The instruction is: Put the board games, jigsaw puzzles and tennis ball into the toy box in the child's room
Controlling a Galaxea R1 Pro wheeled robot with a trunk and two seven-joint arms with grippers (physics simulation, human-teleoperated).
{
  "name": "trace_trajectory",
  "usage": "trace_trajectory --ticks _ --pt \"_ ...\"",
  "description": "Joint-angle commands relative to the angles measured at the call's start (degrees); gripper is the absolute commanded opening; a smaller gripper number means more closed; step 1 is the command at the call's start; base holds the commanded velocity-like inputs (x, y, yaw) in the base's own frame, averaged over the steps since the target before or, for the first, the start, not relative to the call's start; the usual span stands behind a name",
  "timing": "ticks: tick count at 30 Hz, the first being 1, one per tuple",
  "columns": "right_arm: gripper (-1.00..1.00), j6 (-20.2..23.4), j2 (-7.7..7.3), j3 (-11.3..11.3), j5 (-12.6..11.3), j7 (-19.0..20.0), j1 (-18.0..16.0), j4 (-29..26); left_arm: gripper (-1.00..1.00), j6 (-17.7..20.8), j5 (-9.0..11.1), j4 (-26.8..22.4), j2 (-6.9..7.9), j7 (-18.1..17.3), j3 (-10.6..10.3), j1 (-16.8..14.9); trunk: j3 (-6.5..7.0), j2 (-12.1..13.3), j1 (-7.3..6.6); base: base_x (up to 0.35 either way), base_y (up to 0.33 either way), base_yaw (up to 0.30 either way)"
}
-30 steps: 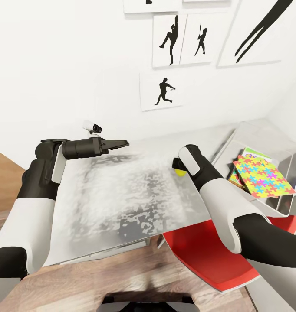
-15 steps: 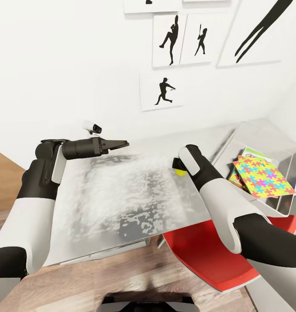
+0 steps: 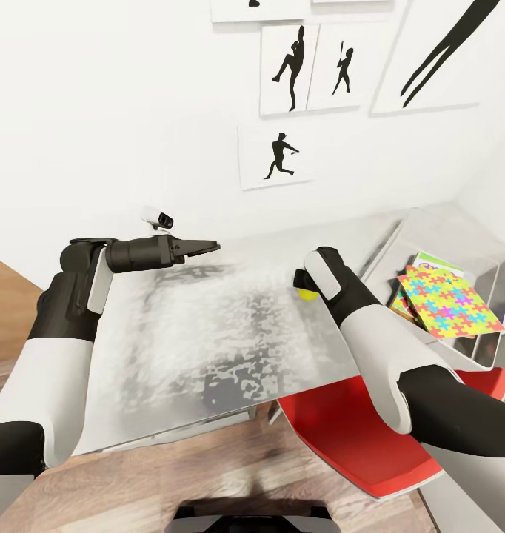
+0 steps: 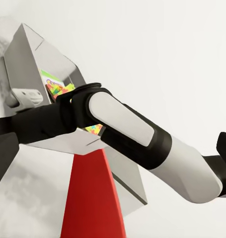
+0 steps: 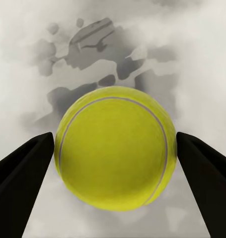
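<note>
I see the tennis ball sitting between my right gripper fingers, one dark fingertip at each side of it with no gap showing, so the jaws are closed on it. From the head camera the ball rests on the table near its far right corner, just beside the toy box, with my right wrist above it. A jigsaw puzzle lies inside that box. My left gripper hovers over the far left edge, fingers wide apart.
</note>
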Motion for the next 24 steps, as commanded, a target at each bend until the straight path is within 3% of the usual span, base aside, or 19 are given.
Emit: trace_trajectory --ticks 1,4,8,24 --pt "-1.00 0.10 -0.04 0.25 -0.61 -0.61 -0.06 -0.07 1.00 0.59 0.12 0.00 0.02 -0.09 -0.01 -0.04 -0.08 -0.10 0.03 0.000 0.000 0.000" --pt "-1.00 0.27 -0.04 0.27 -0.61 -0.67 0.21 -2.31 1.00 0.59 0.12 0.00 0.03 -0.10 -0.01 -0.04 -0.08 -0.10 0.03 0.000 0.000 0.000" --pt "-1.00 1.23 -0.03 0.45 -0.77 -0.97 0.47 -10.56 1.00 0.59 0.12 0.00 0.10 -0.09 -0.01 -0.04 -0.08 -0.10 0.03 0.000 0.000 0.000" --pt "-1.00 12.23 0.42 -0.07 -0.58 -1.48 0.49 -25.49 1.00 0.59 0.14 0.00 0.23 -0.13 0.05 0.04 1.12 -0.10 0.03 -0.031 -0.150 -0.087"
